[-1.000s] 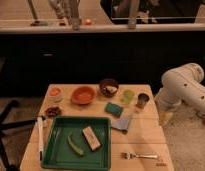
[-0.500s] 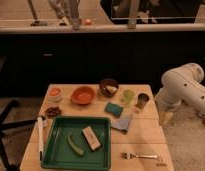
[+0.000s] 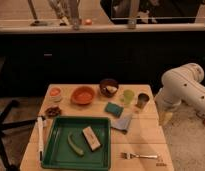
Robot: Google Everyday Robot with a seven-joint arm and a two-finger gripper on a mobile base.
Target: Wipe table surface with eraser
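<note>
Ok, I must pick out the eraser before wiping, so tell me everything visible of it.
The eraser is a rectangular block, pale cream on top with brown, wood-like sides. It lies flat and diagonal on the floor of the green tray, right of a long green item, apparently not touching it. The hand hangs open past the right edge of the table, far from it.

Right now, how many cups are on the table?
2. A green cup and a dark cup stand side by side at the back right of the table surface. The gripper hangs beside its right edge; no cup seems hidden.
</note>
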